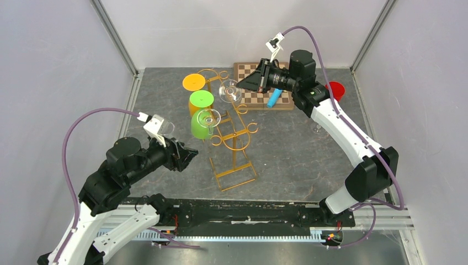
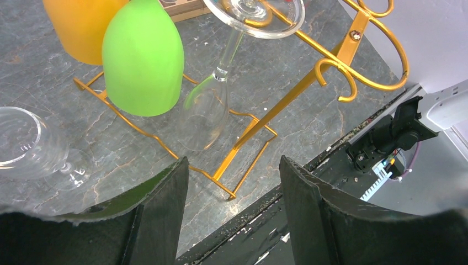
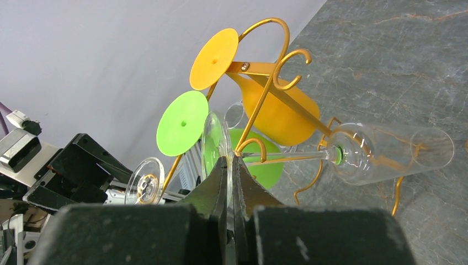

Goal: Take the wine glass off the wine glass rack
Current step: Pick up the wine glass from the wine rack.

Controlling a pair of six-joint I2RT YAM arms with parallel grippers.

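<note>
Pinching the thin foot disc of the clear wine glass (image 3: 386, 154), the right gripper (image 3: 229, 165) has its fingers pressed together on the disc's edge. The glass is held level up by the top scrolls of the wine glass rack (image 1: 234, 165), on the chessboard side. Its stem runs right beside a curled hook; can't tell if it touches. The bowl is see-through, with gold wire visible behind it.

The left gripper (image 2: 232, 165) is spread wide and holds nothing, high above the table.

On the rack, all hanging bowl-down:
- a green glass (image 2: 143, 61), opaque and matte
- an orange glass (image 2: 83, 27), same finish, behind the green one
- a second clear glass (image 2: 207, 110), long stem, foot caught in the wire up top

A third clear glass (image 2: 27, 146) sits on the table near the base's corner.

The rack is thin gold wire, tall and tilted in the top view.

A wooden chessboard (image 1: 259, 96) lies at the back with a small blue item (image 1: 274, 98) on it. A red cup (image 1: 335, 89) is at the right; its inside is not visible.

The table (image 1: 298, 154) is grey and stone-veined. The walls are plain pale panels with metal corner posts.
</note>
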